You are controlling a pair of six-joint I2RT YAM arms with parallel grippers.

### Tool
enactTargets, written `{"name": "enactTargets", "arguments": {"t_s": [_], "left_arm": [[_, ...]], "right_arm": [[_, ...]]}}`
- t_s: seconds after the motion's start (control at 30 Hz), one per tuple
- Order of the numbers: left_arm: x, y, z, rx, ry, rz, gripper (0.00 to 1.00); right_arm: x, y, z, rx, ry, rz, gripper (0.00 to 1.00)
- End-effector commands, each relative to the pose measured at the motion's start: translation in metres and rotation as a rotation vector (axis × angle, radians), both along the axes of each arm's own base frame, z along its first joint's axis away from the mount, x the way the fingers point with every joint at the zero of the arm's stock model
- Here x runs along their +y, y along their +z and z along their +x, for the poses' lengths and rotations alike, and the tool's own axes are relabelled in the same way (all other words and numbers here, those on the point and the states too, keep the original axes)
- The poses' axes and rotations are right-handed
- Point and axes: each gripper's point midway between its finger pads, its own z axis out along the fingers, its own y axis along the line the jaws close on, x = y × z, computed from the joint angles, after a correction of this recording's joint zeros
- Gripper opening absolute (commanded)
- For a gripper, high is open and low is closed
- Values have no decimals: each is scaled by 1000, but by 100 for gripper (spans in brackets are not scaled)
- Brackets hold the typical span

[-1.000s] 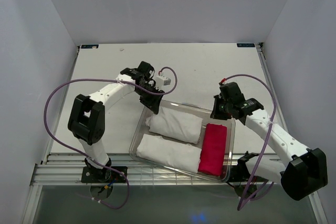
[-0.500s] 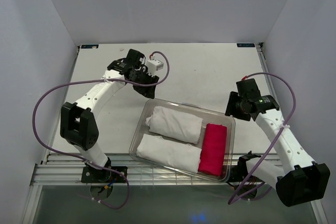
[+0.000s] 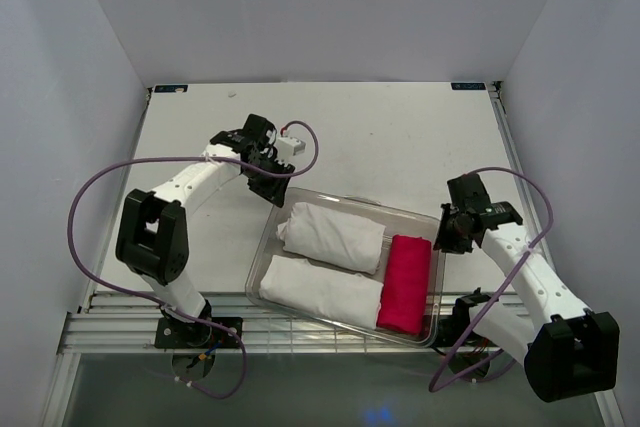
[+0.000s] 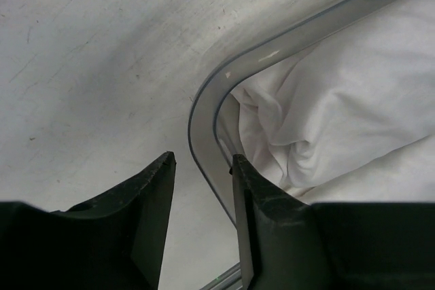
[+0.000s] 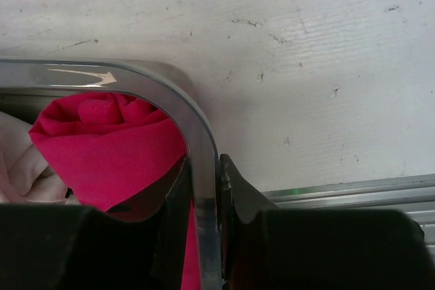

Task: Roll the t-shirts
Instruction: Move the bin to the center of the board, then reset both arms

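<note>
Two white rolled tees lie in a clear plastic bin (image 3: 350, 204), one at the far side (image 3: 335, 235) and one at the near side (image 3: 325, 292). No lettering shows on them. No dark green tee is in view. My left gripper (image 3: 273, 188) is open at the bin's far-left corner. In the left wrist view (image 4: 202, 161) the bin rim (image 4: 204, 110) runs between its fingers, with white cloth (image 4: 326, 120) just inside. My right gripper (image 3: 443, 240) is shut on the bin's right rim. This shows in the right wrist view (image 5: 204, 161), where the rim (image 5: 183, 106) is pinched.
A bright pink rolled bundle (image 3: 407, 284) lies in the right end of the bin and also shows in the right wrist view (image 5: 109, 147). Purple cables loop beside both arms. A metal rail (image 3: 130, 317) edges the table's front. White walls close in the left, back and right.
My left gripper left the bin's far-left corner, swung away over the table, and came back to that corner. My right gripper moved from the bin's far-right corner to its right rim and shut on it.
</note>
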Motion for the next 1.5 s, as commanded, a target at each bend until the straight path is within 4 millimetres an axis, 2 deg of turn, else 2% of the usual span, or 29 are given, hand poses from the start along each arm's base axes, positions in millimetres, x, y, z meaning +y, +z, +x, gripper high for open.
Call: {"name": "enactTargets", "arguments": {"t_s": [0.0, 0.07, 0.2, 0.3, 0.37, 0.4, 0.43, 0.57, 0.7, 0.83, 0.87, 0.97, 1.0, 1.07, 1.1, 1.13, 1.2, 1.23, 1.3, 1.33, 1.4, 1.47], "left_arm": [[6, 12, 5, -60, 17, -5, 44], [9, 11, 6, -68, 24, -1, 40], [27, 1, 8, -68, 57, 42, 31], [37, 0, 12, -72, 91, 49, 30], [41, 2, 13, -76, 107, 46, 30], [44, 1, 14, -77, 116, 49, 29], [45, 1, 12, -76, 118, 50, 29], [57, -4, 10, -77, 136, 72, 29], [68, 5, 23, -104, 177, 62, 29], [65, 17, 33, -139, 174, 44, 31], [65, 19, 34, -142, 170, 37, 33], [60, 25, 30, -146, 152, 10, 44], [60, 32, 28, -157, 149, 2, 48], [57, 45, 31, -193, 147, -23, 58], [54, 54, 35, -226, 149, -41, 60], [53, 67, 38, -267, 158, -60, 61], [49, 88, 51, -343, 190, -99, 63], [49, 99, 54, -377, 201, -112, 63], [55, 116, 67, -438, 250, -98, 64], [61, 120, 73, -460, 281, -74, 66], [87, 129, 91, -514, 385, -10, 69], [126, 123, 107, -534, 506, 91, 70]], "right_arm": [[12, 3, 23, -70, -5, 55, 12], [16, 5, 35, -91, 13, 64, 8], [25, 15, 70, -143, 47, 71, 8], [31, 18, 98, -198, 100, 66, 8], [40, 28, 120, -268, 152, 87, 8], [40, 23, 126, -265, 176, 73, 8], [49, 26, 130, -279, 213, 109, 8], [62, 22, 141, -295, 264, 124, 8], [74, 27, 150, -317, 289, 141, 8], [76, 35, 147, -309, 290, 155, 10], [78, 41, 147, -328, 300, 163, 13], [78, 56, 153, -363, 329, 154, 44], [79, 70, 161, -394, 338, 150, 59], [76, 80, 166, -397, 351, 143, 76], [76, 86, 169, -406, 360, 151, 94], [77, 105, 178, -443, 364, 165, 90], [76, 118, 183, -453, 361, 169, 90], [73, 137, 191, -491, 352, 176, 90], [69, 150, 197, -511, 342, 195, 90], [63, 163, 203, -536, 337, 237, 90], [53, 164, 211, -524, 312, 304, 90], [16, 162, 225, -514, 195, 345, 90]]}}
